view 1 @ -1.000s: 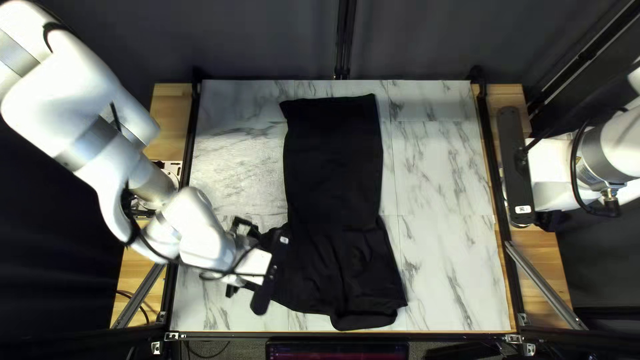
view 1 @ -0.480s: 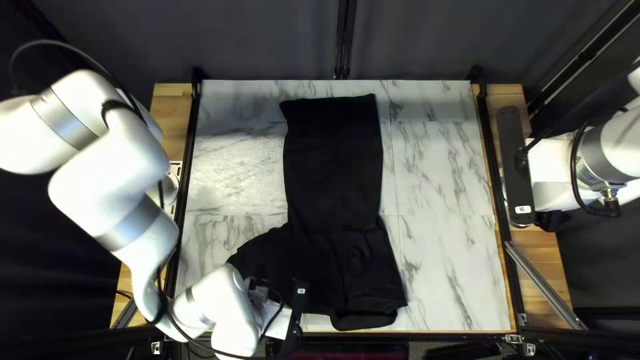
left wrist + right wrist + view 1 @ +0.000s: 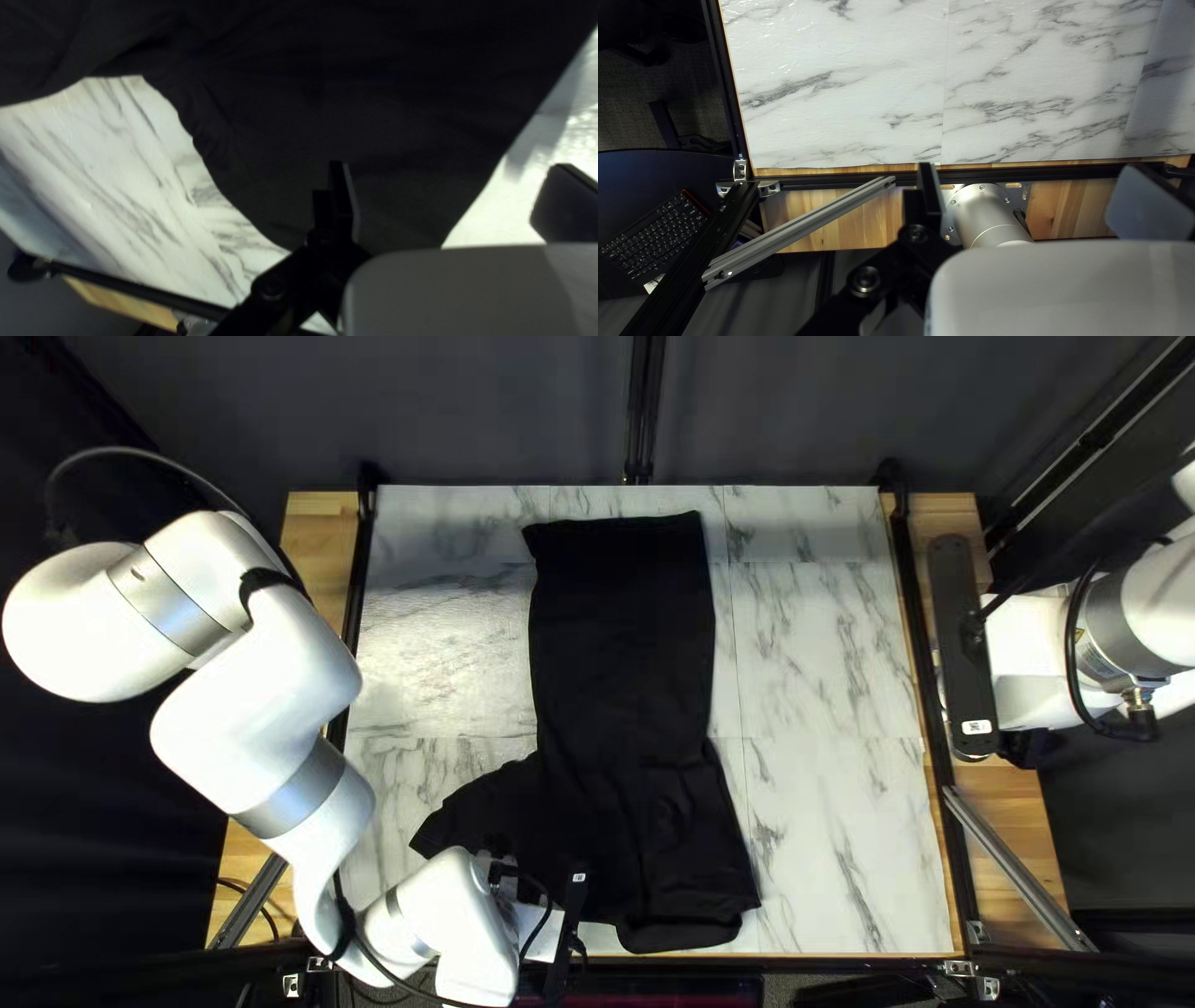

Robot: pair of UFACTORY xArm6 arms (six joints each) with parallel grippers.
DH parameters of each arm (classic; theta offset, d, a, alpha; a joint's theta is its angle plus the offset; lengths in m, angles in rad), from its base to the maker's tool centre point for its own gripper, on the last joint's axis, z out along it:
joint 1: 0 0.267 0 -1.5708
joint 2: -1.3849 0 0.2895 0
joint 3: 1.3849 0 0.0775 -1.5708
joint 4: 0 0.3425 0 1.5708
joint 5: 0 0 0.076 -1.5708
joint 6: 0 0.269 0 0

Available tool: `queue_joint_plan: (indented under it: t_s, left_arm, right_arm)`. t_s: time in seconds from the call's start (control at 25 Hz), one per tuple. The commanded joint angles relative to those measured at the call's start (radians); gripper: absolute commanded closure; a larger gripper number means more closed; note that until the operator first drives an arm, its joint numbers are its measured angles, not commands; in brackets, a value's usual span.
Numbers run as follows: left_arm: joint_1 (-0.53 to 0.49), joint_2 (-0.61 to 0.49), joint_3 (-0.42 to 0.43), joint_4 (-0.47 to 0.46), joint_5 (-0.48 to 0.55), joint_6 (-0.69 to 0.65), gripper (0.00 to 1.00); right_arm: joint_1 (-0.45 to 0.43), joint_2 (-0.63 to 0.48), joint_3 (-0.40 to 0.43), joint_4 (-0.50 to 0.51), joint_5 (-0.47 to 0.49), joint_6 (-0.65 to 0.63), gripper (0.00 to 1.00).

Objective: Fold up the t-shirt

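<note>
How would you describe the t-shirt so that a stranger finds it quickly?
Find the marbled tabletop in the top left view. Down its middle lies the black t-shirt, narrower toward the far edge. Its soft folds set it apart from the straight black rails.

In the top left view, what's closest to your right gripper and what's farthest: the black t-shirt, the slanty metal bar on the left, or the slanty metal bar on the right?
From my right gripper:
1. Right metal bar: same side, nearest.
2. Black t-shirt: mid-table.
3. Left metal bar: opposite side, farthest.
</note>
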Motion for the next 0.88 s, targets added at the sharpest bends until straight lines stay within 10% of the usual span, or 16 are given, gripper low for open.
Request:
queue_joint_plan:
  t_s: [0.04,0.12,0.16,0.2,0.24,0.88]
  left_arm:
    - [-0.004,-0.001,0.005,0.006,0.002,-0.01,0.0]
    - [-0.008,-0.004,0.012,0.009,-0.003,-0.016,0.09]
    - [-0.009,-0.006,0.015,0.01,-0.004,-0.018,0.32]
    - [-0.011,-0.008,0.018,0.011,-0.005,-0.022,0.84]
    - [-0.011,-0.008,0.019,0.012,-0.007,-0.025,0.99]
    - [-0.029,-0.072,0.035,0.028,0.022,-0.031,0.99]
  right_arm:
    - [0.0,0.0,0.0,0.0,0.0,0.0,0.0]
    - [0.0,0.0,0.0,0.0,0.0,0.0,0.0]
    - [0.0,0.0,0.0,0.0,0.0,0.0,0.0]
    - [0.0,0.0,0.0,0.0,0.0,0.0,0.0]
    - [0.0,0.0,0.0,0.0,0.0,0.0,0.0]
    - [0.0,0.0,0.0,0.0,0.0,0.0,0.0]
